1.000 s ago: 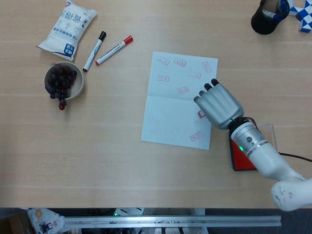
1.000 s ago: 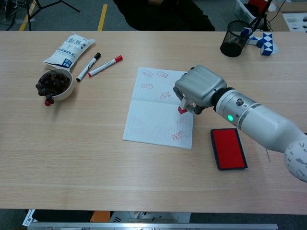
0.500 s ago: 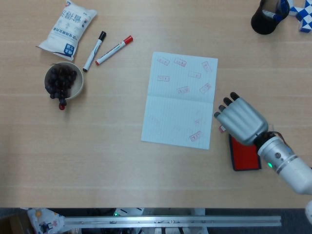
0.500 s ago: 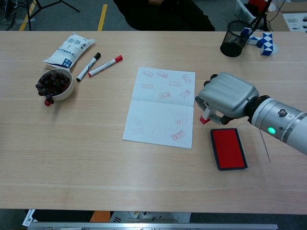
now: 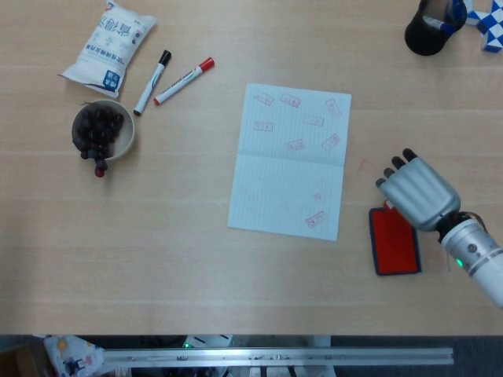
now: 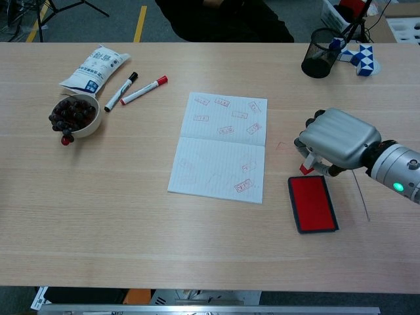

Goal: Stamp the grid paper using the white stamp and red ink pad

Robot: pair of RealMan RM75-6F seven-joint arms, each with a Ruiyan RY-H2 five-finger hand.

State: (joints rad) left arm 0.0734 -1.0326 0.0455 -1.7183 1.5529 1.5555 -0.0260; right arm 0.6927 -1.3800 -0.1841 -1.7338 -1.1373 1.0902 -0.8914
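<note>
Red ink fills the pad (image 6: 312, 203), which lies flat on the counter (image 6: 131, 197) just right of the paper (image 6: 223, 147). The right hand (image 6: 335, 139) hovers over the pad's far end, fingers curled down around the stamp (image 6: 306, 164); in the chest view only the stamp's lower part shows beneath the hand, its red face tilted, close above the pad's top edge. Whether it touches the ink I cannot tell. In the head view the hand (image 5: 418, 191) covers most of the stamp and overlaps the pad's (image 5: 394, 243) upper right corner.

The paper (image 5: 291, 161) lies near the counter's middle, creased across, with red rectangular marks scattered mostly over its far half and a few on the near right part. A faint red smudge sits on the bare wood between paper and hand.

Far left, a bowl (image 5: 103, 131) of dark berries stands beside a white packet (image 5: 108, 43), with one berry spilled just outside the rim. Two markers (image 5: 171, 77), one black-capped and one red-capped, lie near each other by the packet. A black mesh cup (image 6: 319, 61) stands at the far right corner. The left hand shows in neither view.
</note>
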